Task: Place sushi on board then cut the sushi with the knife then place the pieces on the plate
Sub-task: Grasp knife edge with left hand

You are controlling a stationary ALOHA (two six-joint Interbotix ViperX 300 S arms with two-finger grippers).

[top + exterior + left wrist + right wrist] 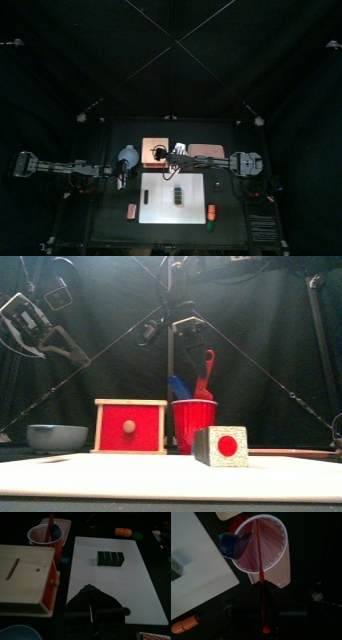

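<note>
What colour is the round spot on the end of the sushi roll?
Red, set in white, on the sushi roll; the front view shows it best.

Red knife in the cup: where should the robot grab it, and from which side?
Probably the upper end of the red knife, from above. It stands nearly upright in the red cup, only that end clear of the rim, the blue knife close on one side.
</note>
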